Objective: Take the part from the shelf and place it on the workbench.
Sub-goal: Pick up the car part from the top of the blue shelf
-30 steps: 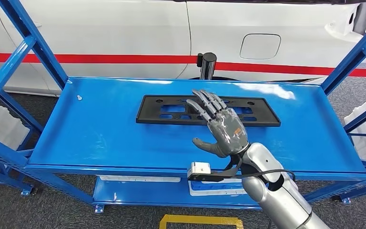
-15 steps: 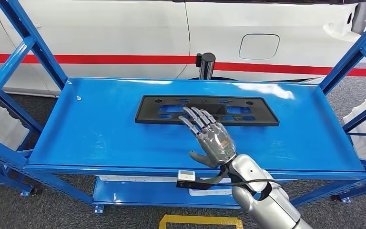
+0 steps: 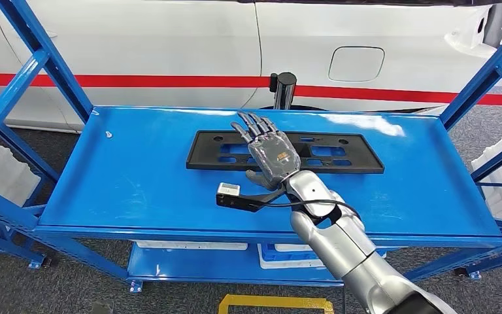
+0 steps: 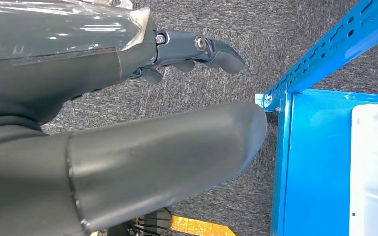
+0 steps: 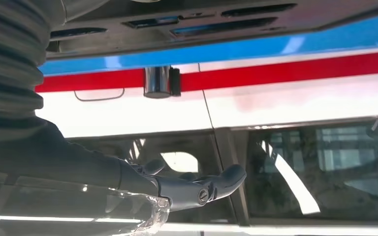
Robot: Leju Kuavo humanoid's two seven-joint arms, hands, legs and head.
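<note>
The black part (image 3: 285, 151) lies flat mid-shelf (image 3: 137, 176). Our right hand (image 3: 271, 156) hovers over it, fingers spread, holding nothing, perhaps not touching. We should slide fingers under its near edge before lifting.

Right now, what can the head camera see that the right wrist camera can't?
Head view alone: the whole black part lying flat on the blue shelf, plus the silver arm. Right wrist view alone: the car's windows. Both: the right hand, fingers spread over the part, the white car with its red stripe, and the dark post.
</note>
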